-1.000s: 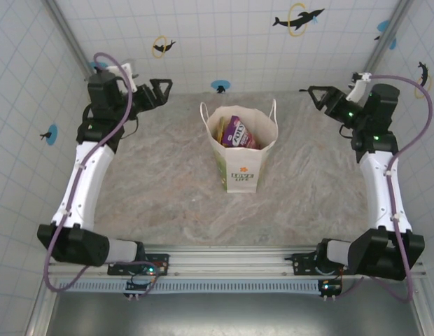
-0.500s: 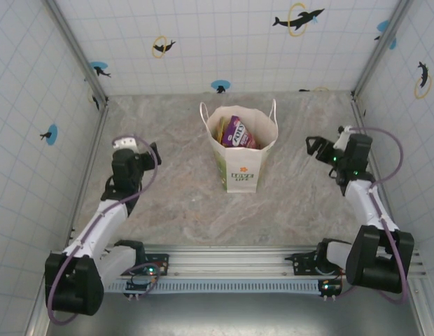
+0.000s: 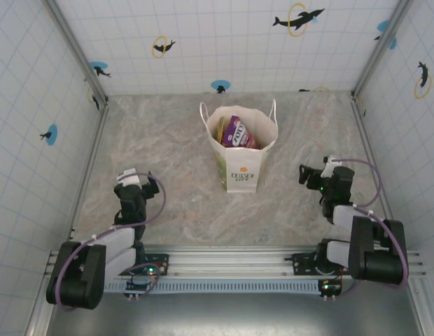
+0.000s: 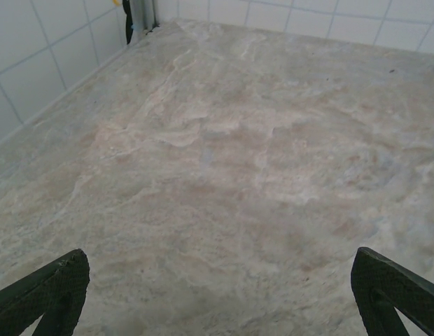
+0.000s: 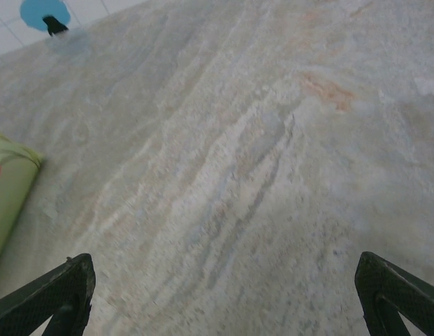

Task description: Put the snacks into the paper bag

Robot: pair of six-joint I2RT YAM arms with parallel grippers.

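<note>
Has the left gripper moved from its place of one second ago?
Yes. The left gripper has drawn back toward its base: it was level with the far rim of the paper bag, and now it is level with the bag's foot.

Two arms: black joints, white links, purple cabling.

Left arm [image 3: 115,243]: bulky black motor housings, a glossy white shell on the link between them, and a small white block on top of the wrist. A thin purple cable [image 3: 163,203] loops off the wrist. Right arm [image 3: 374,252]: same build, mostly black from above, with a matching cable [image 3: 376,183] arcing off it and a green light [image 3: 322,187] lit near the wrist. Small base lights [image 3: 150,267], green and orange, sit low at each base. Left gripper [image 4: 217,301] and right gripper [image 5: 220,297]: fingers [image 4: 56,294] matt dark, wedge-shaped, with a finely grained surface.
</note>
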